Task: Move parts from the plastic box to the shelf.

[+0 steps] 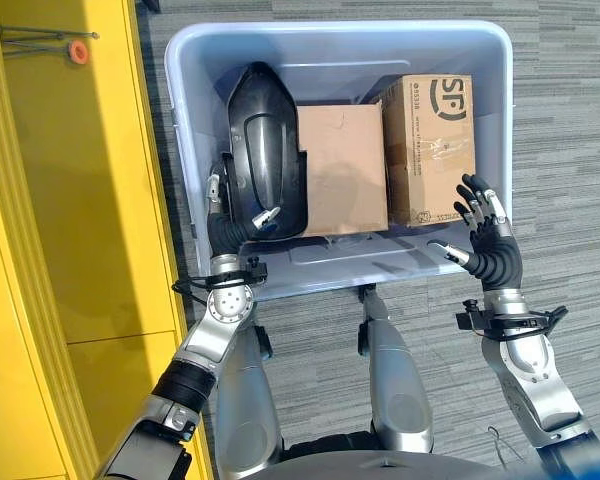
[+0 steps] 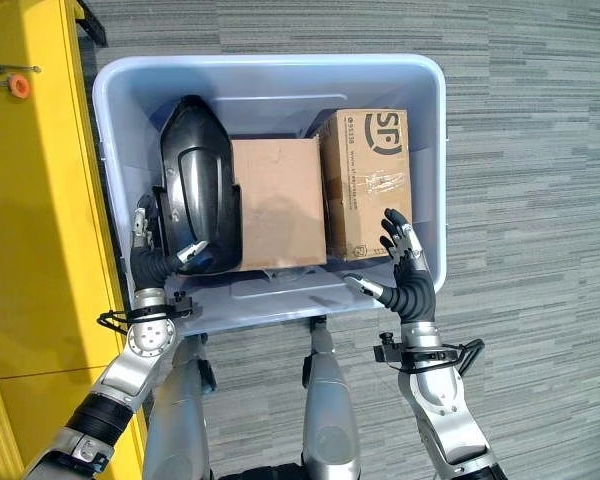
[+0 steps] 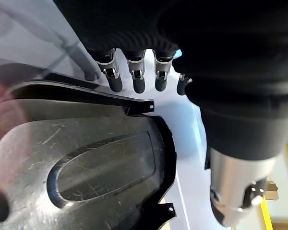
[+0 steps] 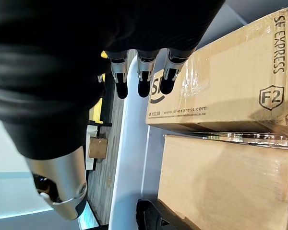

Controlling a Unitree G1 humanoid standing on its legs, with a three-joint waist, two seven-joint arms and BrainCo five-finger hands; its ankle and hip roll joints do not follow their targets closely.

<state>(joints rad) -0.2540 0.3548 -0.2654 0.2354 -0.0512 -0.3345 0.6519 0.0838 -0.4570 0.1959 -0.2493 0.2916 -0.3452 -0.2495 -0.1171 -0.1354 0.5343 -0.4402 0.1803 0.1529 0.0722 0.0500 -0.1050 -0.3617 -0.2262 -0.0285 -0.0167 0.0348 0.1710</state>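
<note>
A pale blue plastic box (image 1: 340, 32) stands on the floor in front of me. Inside lie a black curved shell part (image 1: 265, 140) at the left, a plain cardboard carton (image 1: 340, 165) in the middle and a printed carton (image 1: 430, 140) at the right. My left hand (image 1: 226, 236) reaches into the near left corner at the shell's near end. Its fingers (image 3: 137, 79) run straight along the shell's rim (image 3: 86, 172) by the box wall, and its thumb rests near the shell. My right hand (image 1: 492, 250) hovers open over the near right rim, beside the printed carton (image 4: 230, 81).
A yellow shelf (image 1: 70, 200) runs along my left, close to the box's left wall, with a small orange piece (image 1: 77, 50) and thin rods on it. Grey striped carpet (image 1: 570, 120) lies to the right of and beyond the box.
</note>
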